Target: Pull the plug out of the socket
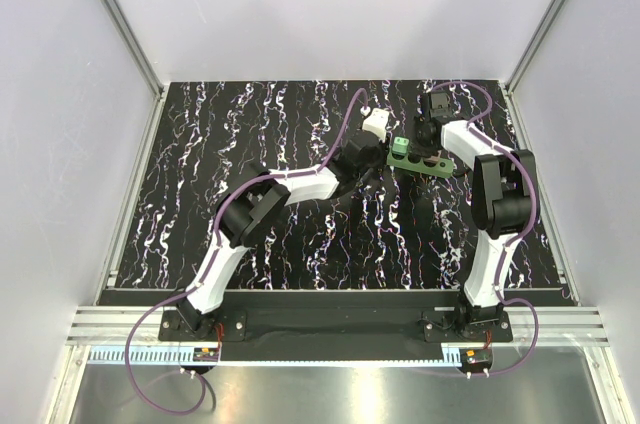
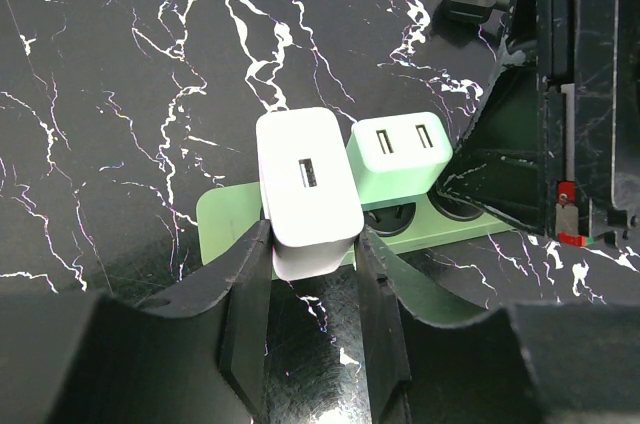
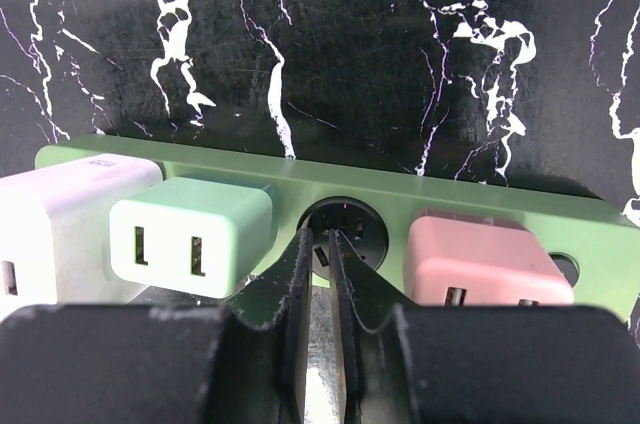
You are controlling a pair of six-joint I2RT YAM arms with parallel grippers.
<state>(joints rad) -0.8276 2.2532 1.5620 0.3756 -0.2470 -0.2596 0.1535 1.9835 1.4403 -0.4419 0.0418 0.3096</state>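
Left fingers (image 2: 245,314) pinch white plug (image 2: 305,184) at socket (image 2: 225,224) end (green plug (image 2: 400,159) beside).

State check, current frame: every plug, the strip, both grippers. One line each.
white plug: at the strip's end hole; seated or partly out, cannot tell
green adapter: plugged in
pink plug: plugged in
socket strip: three holes taken, the one between green and pink empty
left gripper: shut on the white plug
right gripper: fingers nearly together at the empty hole, grip unclear
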